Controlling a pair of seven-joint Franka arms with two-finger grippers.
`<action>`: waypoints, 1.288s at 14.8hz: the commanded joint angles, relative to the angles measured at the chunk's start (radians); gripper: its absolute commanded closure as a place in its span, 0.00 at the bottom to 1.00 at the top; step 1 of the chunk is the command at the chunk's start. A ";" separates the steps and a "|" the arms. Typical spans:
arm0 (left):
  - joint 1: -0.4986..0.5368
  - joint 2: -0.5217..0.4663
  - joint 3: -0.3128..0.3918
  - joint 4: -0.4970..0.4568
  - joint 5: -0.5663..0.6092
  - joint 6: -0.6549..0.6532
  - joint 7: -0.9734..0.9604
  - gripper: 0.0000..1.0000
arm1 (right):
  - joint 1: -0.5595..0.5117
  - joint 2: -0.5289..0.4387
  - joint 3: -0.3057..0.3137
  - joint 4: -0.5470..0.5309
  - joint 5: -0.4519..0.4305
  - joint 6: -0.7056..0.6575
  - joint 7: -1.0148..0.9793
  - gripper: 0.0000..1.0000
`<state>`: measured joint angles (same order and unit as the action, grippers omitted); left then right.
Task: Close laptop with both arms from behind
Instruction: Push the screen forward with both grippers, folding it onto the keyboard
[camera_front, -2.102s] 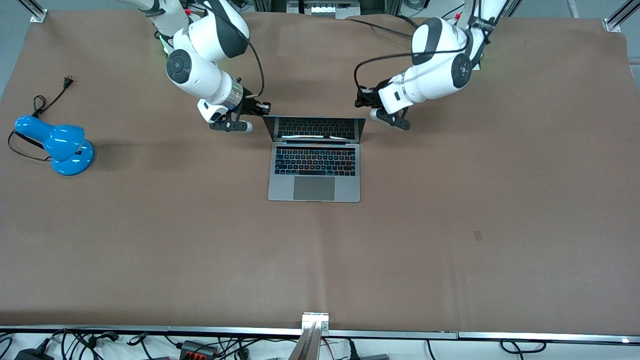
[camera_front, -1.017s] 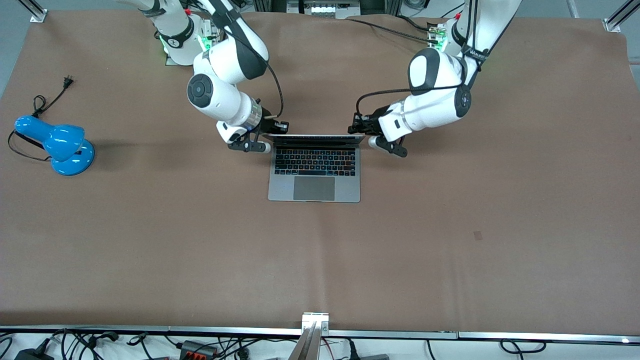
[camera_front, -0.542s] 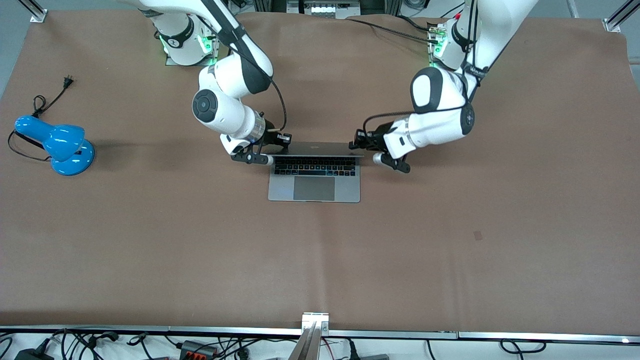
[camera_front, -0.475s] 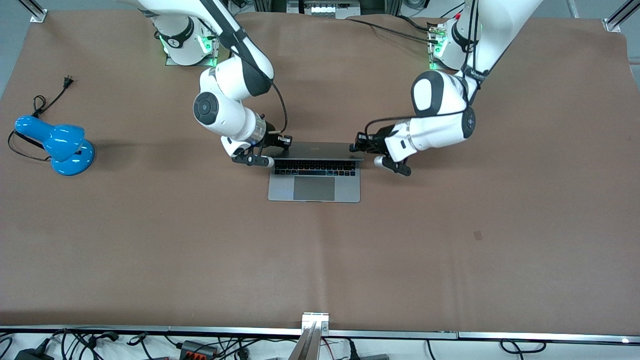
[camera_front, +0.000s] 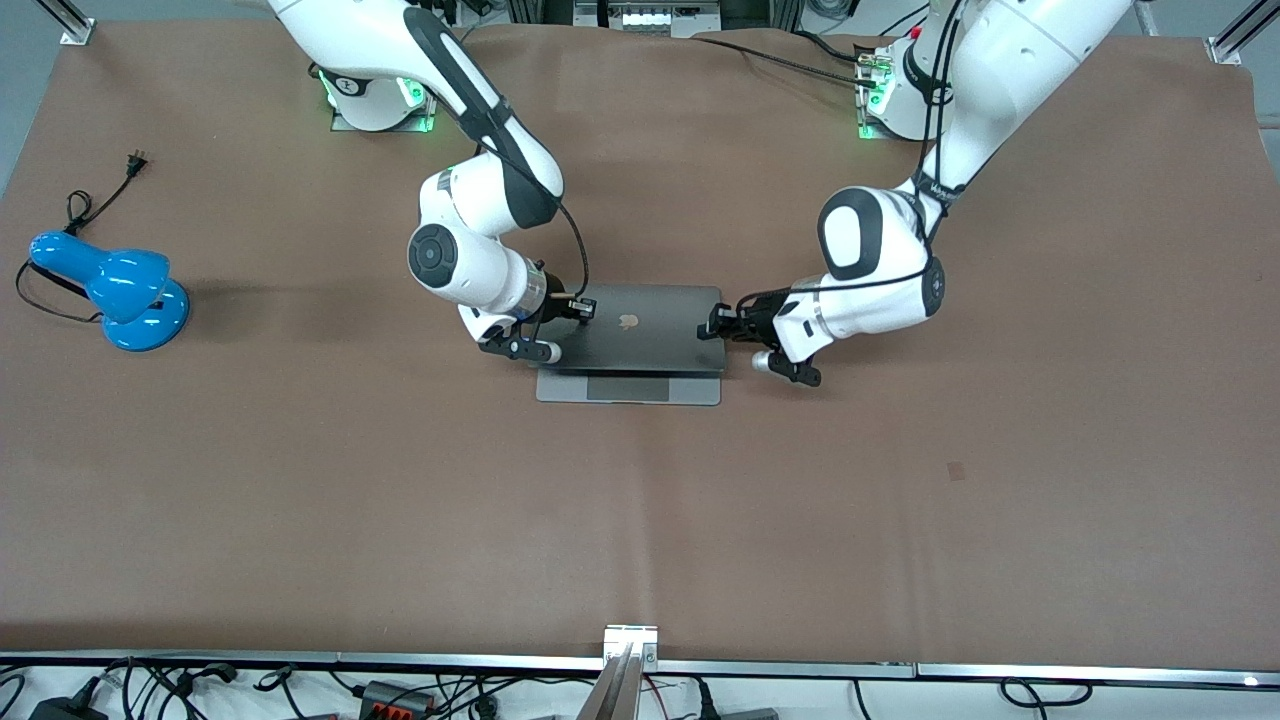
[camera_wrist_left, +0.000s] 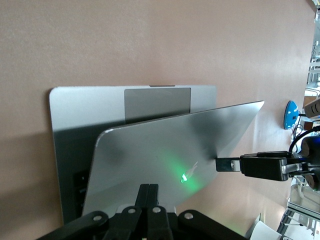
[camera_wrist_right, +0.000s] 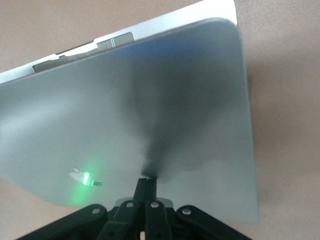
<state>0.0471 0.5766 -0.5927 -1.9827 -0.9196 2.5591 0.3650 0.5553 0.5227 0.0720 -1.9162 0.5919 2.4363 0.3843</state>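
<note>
The silver-grey laptop (camera_front: 640, 335) lies mid-table with its lid (camera_wrist_left: 165, 145) tilted low over the base. Only a strip of the base with the grey trackpad (camera_front: 628, 388) shows, nearer the front camera. My right gripper (camera_front: 582, 309) is shut, empty, with its tips against the lid's back at the edge toward the right arm's end; its fingertips (camera_wrist_right: 146, 181) touch the lid (camera_wrist_right: 150, 100). My left gripper (camera_front: 716, 328) is shut and empty too, tips (camera_wrist_left: 148, 187) pressed on the lid near the other edge. The right gripper (camera_wrist_left: 260, 166) also shows in the left wrist view.
A blue desk lamp (camera_front: 110, 290) with a black cord stands at the right arm's end of the table. A metal bracket (camera_front: 630, 640) sits at the table edge nearest the front camera, with cables (camera_front: 200, 690) below it.
The lid has swung down from upright to nearly flat over the keyboard. Both shut grippers have followed it toward the front camera, staying on its back.
</note>
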 joint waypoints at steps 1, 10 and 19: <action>-0.001 0.065 0.008 0.062 -0.019 0.009 0.055 0.99 | 0.002 0.060 -0.003 0.063 -0.001 0.010 -0.001 1.00; -0.015 0.190 0.040 0.151 -0.019 0.009 0.091 0.99 | 0.003 0.129 -0.012 0.115 -0.012 0.029 -0.002 1.00; -0.026 0.269 0.042 0.162 -0.015 0.090 0.107 0.99 | 0.012 0.174 -0.012 0.137 -0.012 0.072 -0.008 1.00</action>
<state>0.0367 0.8120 -0.5568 -1.8418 -0.9196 2.6151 0.4374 0.5585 0.6610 0.0636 -1.8042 0.5886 2.4730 0.3824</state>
